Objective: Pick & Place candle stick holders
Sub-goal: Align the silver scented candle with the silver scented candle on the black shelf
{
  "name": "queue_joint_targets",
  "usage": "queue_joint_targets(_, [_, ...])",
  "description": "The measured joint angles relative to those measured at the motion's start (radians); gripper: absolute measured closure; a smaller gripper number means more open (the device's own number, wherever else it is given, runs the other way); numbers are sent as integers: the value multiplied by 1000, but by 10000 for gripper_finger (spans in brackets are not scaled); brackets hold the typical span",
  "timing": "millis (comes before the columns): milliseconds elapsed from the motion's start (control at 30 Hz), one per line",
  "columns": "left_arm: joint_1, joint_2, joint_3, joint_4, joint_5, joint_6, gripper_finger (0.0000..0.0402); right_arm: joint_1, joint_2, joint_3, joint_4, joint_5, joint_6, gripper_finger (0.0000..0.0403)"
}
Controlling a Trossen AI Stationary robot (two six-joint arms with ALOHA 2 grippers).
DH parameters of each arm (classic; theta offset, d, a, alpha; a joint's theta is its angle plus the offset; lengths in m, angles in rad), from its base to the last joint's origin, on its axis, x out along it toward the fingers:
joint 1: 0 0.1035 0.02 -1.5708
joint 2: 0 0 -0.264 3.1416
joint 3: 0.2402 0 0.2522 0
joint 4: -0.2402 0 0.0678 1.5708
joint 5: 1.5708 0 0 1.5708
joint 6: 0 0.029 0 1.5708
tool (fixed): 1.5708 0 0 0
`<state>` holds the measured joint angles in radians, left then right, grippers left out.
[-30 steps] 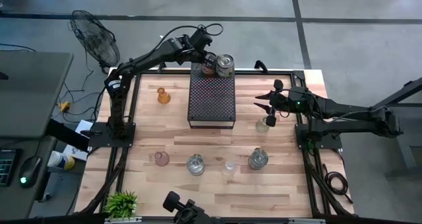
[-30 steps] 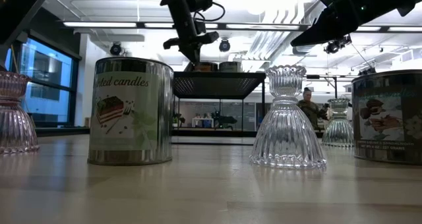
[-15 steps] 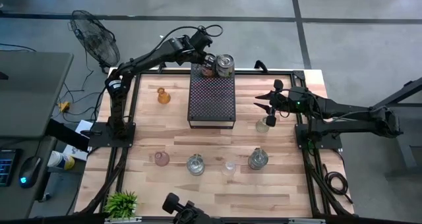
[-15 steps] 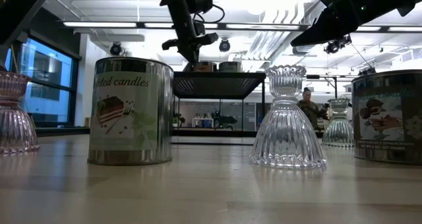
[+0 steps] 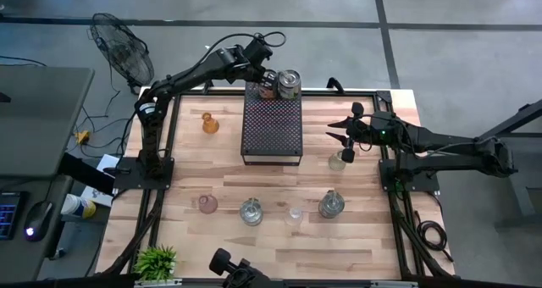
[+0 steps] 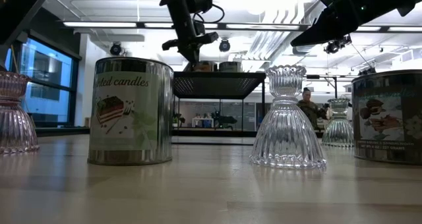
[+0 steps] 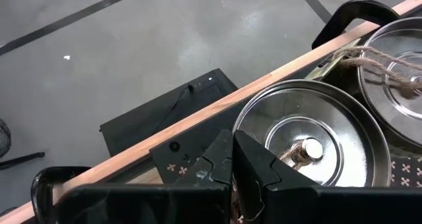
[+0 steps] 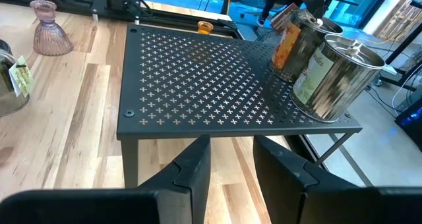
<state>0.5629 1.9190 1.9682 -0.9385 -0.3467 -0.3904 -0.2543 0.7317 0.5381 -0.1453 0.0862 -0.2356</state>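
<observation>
– At far end of black tray (image 5: 271,127), found left claw (image 5: 264,78) pinched together, empty, poised just over lid of one of two tins (image 7: 310,151). Why there?
– Cannot say for sure. Judged busy at that tin, well apart from every holder.
– And the other side?
– Logged right claw (image 5: 339,134) with fingers apart, gripping nothing, hanging off tray's right edge, above and just beside a clear candle stick holder (image 5: 338,160) upright on worktop (image 5: 254,182). Read as idle, aimed toward tray and not at that holder.
– Remaining holders?
– Counted amber one (image 5: 209,124) left of tray, plus pinkish one (image 5: 207,204) and another clear one (image 5: 294,214) in near row among further tins (image 5: 251,211). Saw none on tray yet.
</observation>
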Motion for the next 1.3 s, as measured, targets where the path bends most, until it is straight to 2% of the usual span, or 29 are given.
queue_joint_targets(600, [0,0,0,-3,-18,22,398,0,0,0,-16,0,11,295])
queue_joint_targets(700, [0,0,0,-1,-15,28,379,0,0,0,-18,0,18,295])
queue_joint_targets(1000, [0,-2,0,10,-8,49,279,0,0,0,-19,0,18,295])
queue_joint_targets(1133, [0,-17,0,26,-6,71,261,0,0,0,-22,0,18,295])
queue_joint_targets(1300, [0,-34,2,20,-6,118,257,0,0,0,-34,0,18,295])
